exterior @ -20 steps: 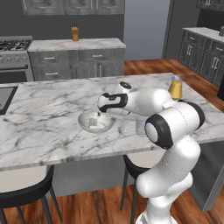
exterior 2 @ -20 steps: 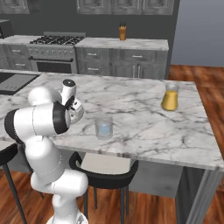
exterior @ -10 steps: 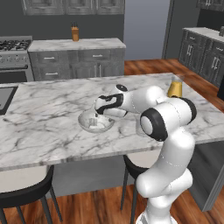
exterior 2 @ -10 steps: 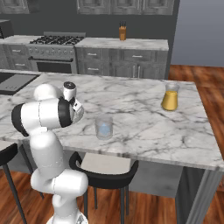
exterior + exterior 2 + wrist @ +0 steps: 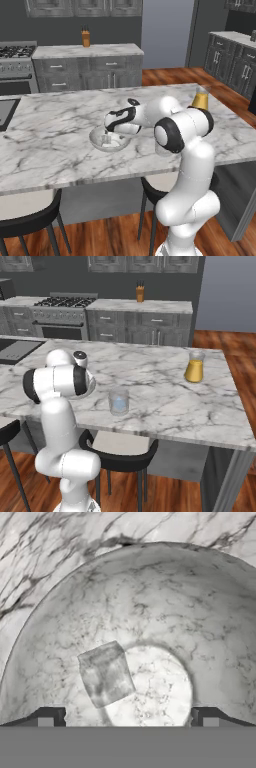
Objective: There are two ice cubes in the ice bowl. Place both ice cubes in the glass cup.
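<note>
The gripper [image 5: 111,136] is positioned low over the ice bowl [image 5: 97,142], which stands on the marble island counter [image 5: 45,145] toward its near edge. In the hand view the two finger tips [image 5: 50,716] sit wide apart at the bottom of the picture, one at each side, with nothing between them; the claw is spread open and carries nothing.

The ice bowl [image 5: 60,612] shows from above in the hand view. One whitish ice cube [image 5: 106,673] lies on the sloping inner wall, just left of the flat round base, tilted on one edge. It lies between the two finger tips but is apart from both.

In the right base view the glass cup [image 5: 118,401] stands upright on the counter, near its front edge and to the right of the arm. A pale blue shape rests in the bottom of the cup; at this size it is probably the second ice cube [image 5: 119,404], though its outline cannot be confirmed. The cup and the bowl are apart.

A glass of orange-yellow liquid [image 5: 194,367] stands upright far to the right on the same counter, well apart from the cup.
</note>
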